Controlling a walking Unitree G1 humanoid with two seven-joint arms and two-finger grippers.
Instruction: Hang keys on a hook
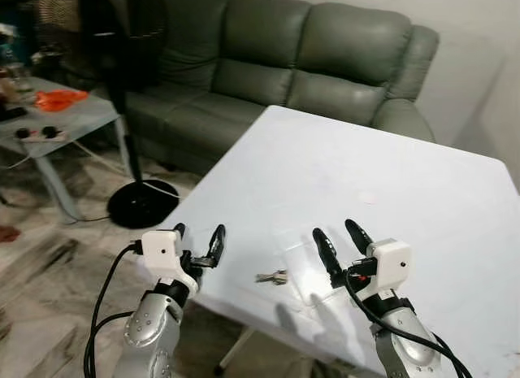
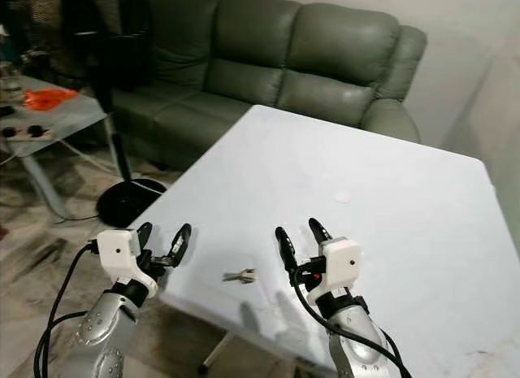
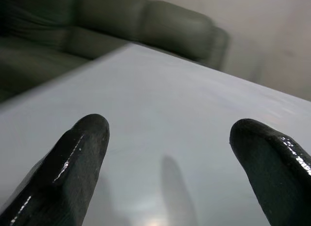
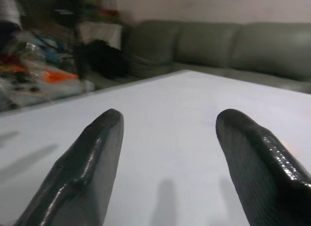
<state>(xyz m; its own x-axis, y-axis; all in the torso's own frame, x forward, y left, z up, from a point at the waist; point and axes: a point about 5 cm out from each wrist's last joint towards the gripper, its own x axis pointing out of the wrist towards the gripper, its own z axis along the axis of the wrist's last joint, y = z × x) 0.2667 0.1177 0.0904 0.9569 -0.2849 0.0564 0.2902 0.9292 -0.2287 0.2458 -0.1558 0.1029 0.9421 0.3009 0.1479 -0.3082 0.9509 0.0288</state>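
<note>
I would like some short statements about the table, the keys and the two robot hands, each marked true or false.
1. The small metal keys lie on the white table. True.
2. The right hand holds the keys. False: its fingers are open and empty, to the right of the keys.
3. The left hand is open at the table's near left edge. True.
4. A red armchair stands behind the table. False: it is a grey-green leather sofa.
5. The keys lie between the two hands. True.
</note>
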